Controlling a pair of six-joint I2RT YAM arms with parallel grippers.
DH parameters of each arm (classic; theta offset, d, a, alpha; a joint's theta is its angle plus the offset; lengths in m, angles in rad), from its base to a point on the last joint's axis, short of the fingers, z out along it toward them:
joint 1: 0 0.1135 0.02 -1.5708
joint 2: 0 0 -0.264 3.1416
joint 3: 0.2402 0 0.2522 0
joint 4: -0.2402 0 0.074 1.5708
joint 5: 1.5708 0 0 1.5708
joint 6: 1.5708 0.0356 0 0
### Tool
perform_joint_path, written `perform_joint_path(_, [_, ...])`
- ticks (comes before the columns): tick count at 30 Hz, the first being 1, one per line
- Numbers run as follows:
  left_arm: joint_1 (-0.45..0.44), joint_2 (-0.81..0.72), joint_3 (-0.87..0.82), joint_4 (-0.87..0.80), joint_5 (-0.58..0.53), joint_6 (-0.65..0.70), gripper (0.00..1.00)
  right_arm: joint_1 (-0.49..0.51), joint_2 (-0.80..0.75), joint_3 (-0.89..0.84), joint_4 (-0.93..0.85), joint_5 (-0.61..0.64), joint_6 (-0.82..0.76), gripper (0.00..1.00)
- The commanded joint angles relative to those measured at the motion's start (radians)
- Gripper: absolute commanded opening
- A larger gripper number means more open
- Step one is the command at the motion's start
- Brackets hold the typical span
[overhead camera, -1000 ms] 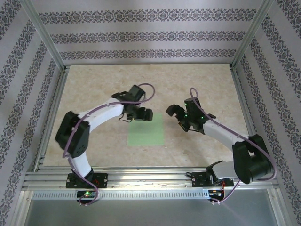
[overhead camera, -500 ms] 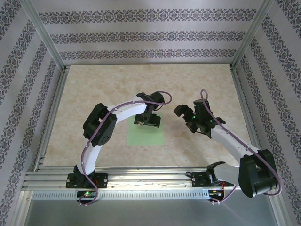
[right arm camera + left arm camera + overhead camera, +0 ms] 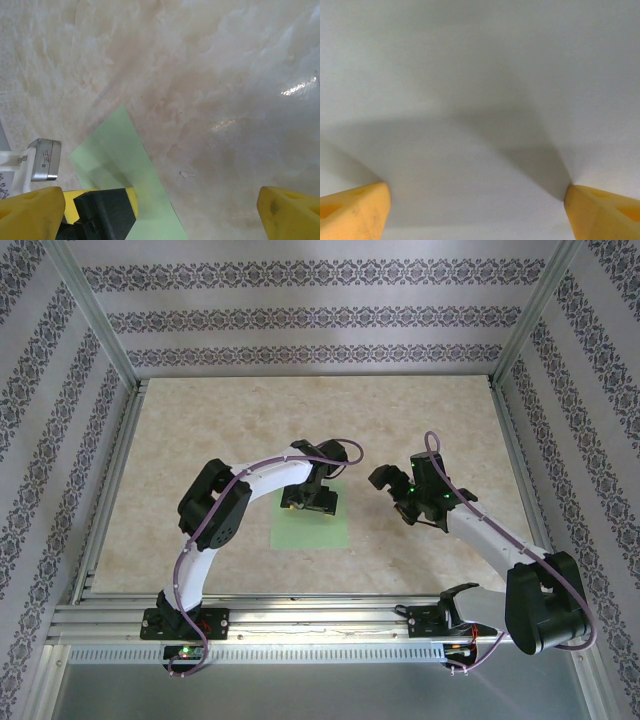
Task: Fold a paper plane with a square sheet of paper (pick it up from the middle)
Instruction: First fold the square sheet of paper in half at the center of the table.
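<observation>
My left claw stood open; the square sheet of paper lay flat on the surface directly beneath it. My right claw stood open beside. Judged light, limp: pinch mid-sheet.

The left gripper points down over the far edge of the square sheet of paper. The sheet lies flat on the table and stretches from under that gripper toward the 2 arm bases. Whether the gripper touches the paper cannot be told from above. The right gripper hangs just to its right, off the paper, with its 2 fingers spread apart.
</observation>
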Motion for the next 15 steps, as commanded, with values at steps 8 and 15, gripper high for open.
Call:
perform_joint_path(8, [0.063, -0.016, -0.120, -0.001, 0.053, 0.229, 0.91, 0.004, -0.010, -0.002, -0.022, 0.000, -0.008, 0.98])
perform_joint_path(15, [0.084, -0.063, -0.100, -0.010, 0.063, 0.242, 0.91, 0.025, -0.004, 0.010, -0.022, 0.008, -0.005, 0.98])
